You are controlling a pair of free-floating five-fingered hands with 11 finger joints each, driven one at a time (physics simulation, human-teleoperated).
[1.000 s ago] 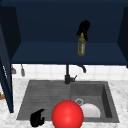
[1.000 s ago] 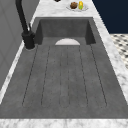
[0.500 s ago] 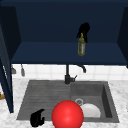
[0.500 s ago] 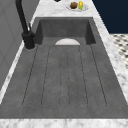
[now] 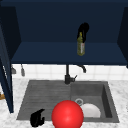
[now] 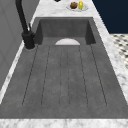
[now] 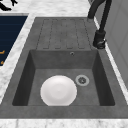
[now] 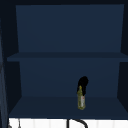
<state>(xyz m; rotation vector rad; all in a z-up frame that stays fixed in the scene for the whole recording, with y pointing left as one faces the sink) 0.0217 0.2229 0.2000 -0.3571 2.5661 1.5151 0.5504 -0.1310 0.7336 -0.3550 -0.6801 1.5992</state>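
Note:
An olive-green glass bottle (image 5: 80, 46) stands upright on the bottom shelf of the open dark-blue wall cabinet (image 5: 37, 53). My right hand (image 5: 84, 30) is at its top, fingers curled round the neck. The upper view shows the same bottle (image 8: 81, 100) with that hand (image 8: 83, 83) arched over its cap. My left hand (image 5: 37, 118) hangs idle over the front left corner of the sink's drainboard, fingers relaxed, holding nothing. It also shows at the far corner in the right side view (image 7: 4, 6). A red ball (image 5: 67, 115) sits low in the front view, right of the left hand.
A white plate (image 7: 58, 90) lies in the sink basin (image 7: 100, 75) beside the drain (image 7: 82, 80). The black faucet (image 5: 68, 75) stands behind the basin. A small plate of fruit (image 6: 77, 5) rests on the marble counter to the sink's right.

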